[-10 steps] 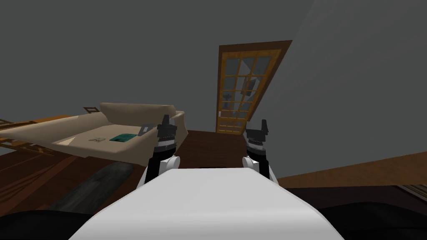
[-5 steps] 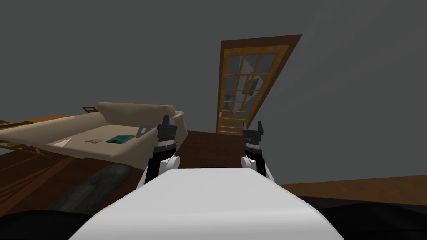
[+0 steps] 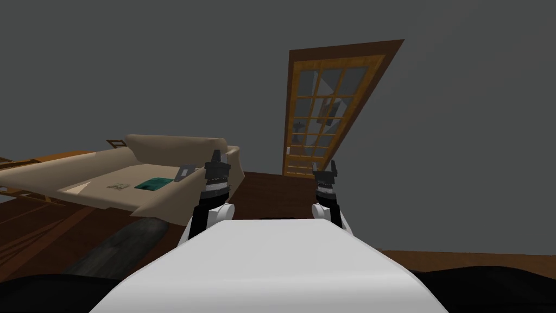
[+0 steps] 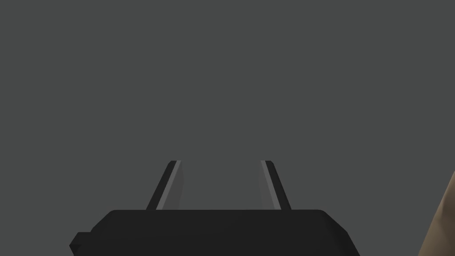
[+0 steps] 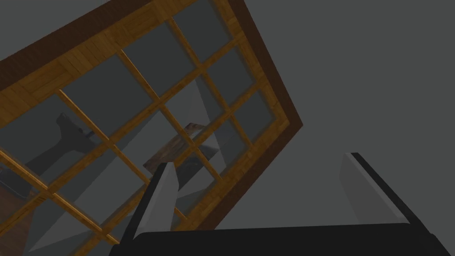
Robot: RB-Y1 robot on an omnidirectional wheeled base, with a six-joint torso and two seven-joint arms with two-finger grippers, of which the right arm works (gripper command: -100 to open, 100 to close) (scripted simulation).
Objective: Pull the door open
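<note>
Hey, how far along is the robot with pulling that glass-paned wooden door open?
Done: nothing yet; the wooden glass-paned door looks shut in its frame, some way ahead. In hand: the right gripper, jaws open, points at its panes without touching. The left gripper is raised, jaws open too. Left: close in, take the small pale handle, pull.

Text, numbers, signs: none can be read.
Teal flat item (image 3: 153,183) on beige sofa (image 3: 179,145), 10 o'clock: nothing legible.
</note>
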